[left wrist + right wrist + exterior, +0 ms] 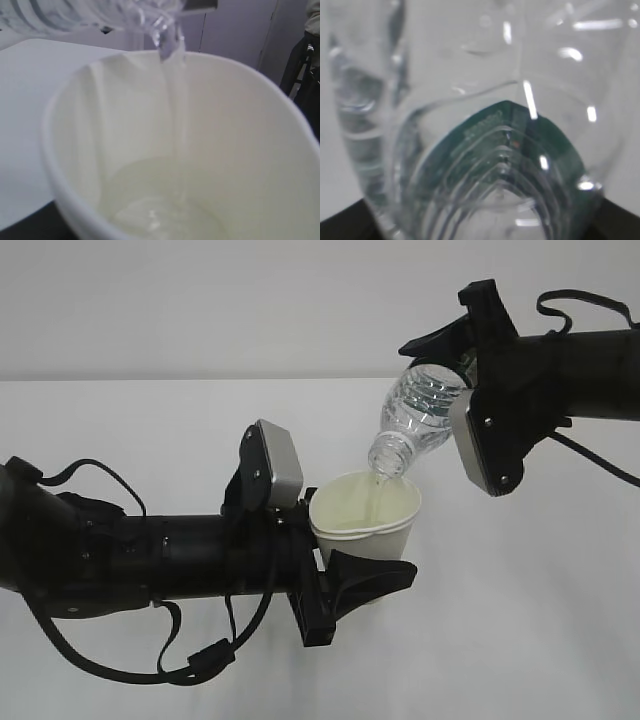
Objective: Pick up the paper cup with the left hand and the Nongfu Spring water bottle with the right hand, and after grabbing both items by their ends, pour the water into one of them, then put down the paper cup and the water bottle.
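You had the left end effector [345,580] clamped on the paper cup [368,513], lifted off the table [520,620]. The right end effector [455,350] held the Nongfu Spring water bottle [415,415] tilted, mouth over the rim, water [172,125] streaming in. Steady tilt and a centred neck looked best.

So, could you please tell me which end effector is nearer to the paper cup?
Left. The left end effector grips the paper cup around its lower wall. The right end effector holds the water bottle tilted above the cup's rim, apart from it.
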